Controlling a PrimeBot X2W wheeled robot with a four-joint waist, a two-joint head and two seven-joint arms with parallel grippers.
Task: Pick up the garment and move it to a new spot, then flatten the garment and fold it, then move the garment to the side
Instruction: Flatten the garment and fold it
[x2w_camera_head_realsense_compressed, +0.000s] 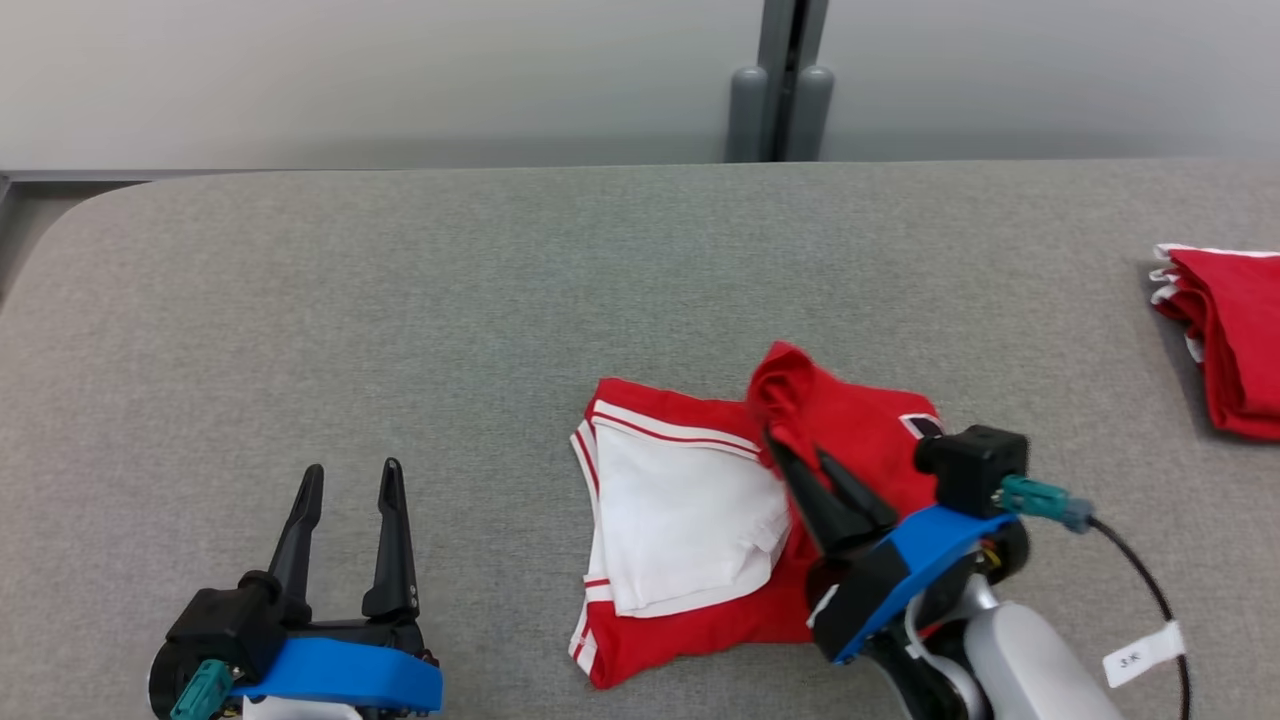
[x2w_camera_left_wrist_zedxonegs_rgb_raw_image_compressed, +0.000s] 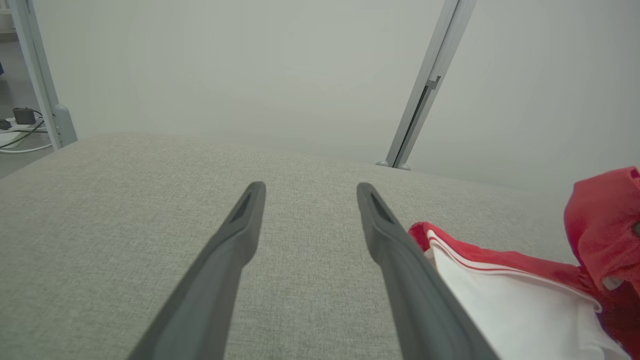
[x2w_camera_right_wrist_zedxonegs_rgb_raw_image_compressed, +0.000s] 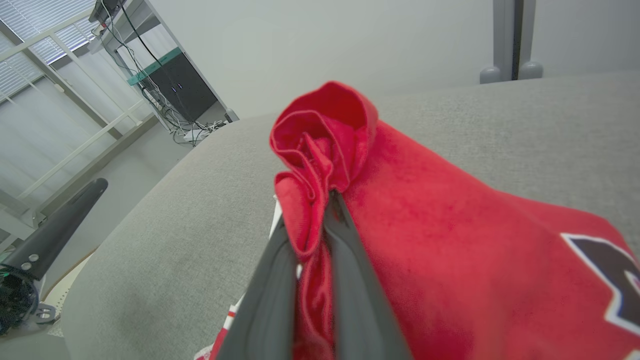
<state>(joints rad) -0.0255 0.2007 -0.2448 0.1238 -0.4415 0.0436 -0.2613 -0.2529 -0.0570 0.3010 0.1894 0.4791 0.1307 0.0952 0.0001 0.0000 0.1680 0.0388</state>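
The garment (x2w_camera_head_realsense_compressed: 700, 520), red shorts with white stripes and a white lining, lies partly folded at the table's centre front. My right gripper (x2w_camera_head_realsense_compressed: 795, 450) is shut on a bunched red edge of the garment (x2w_camera_right_wrist_zedxonegs_rgb_raw_image_compressed: 320, 150), lifting that edge above the rest. In the right wrist view the fabric is pinched between the two dark fingers (x2w_camera_right_wrist_zedxonegs_rgb_raw_image_compressed: 270, 280). My left gripper (x2w_camera_head_realsense_compressed: 350, 475) stands open over bare table at the lower left, apart from the cloth. From the left wrist, the garment (x2w_camera_left_wrist_zedxonegs_rgb_raw_image_compressed: 510, 280) lies just right of the open left gripper (x2w_camera_left_wrist_zedxonegs_rgb_raw_image_compressed: 307, 190).
A stack of folded red garments (x2w_camera_head_realsense_compressed: 1230, 340) sits at the table's right edge. The grey fabric table (x2w_camera_head_realsense_compressed: 400, 300) stretches wide to the left and back. A wall with a grey post (x2w_camera_head_realsense_compressed: 780, 80) stands behind the far edge. A cable (x2w_camera_head_realsense_compressed: 1150, 590) trails from my right wrist.
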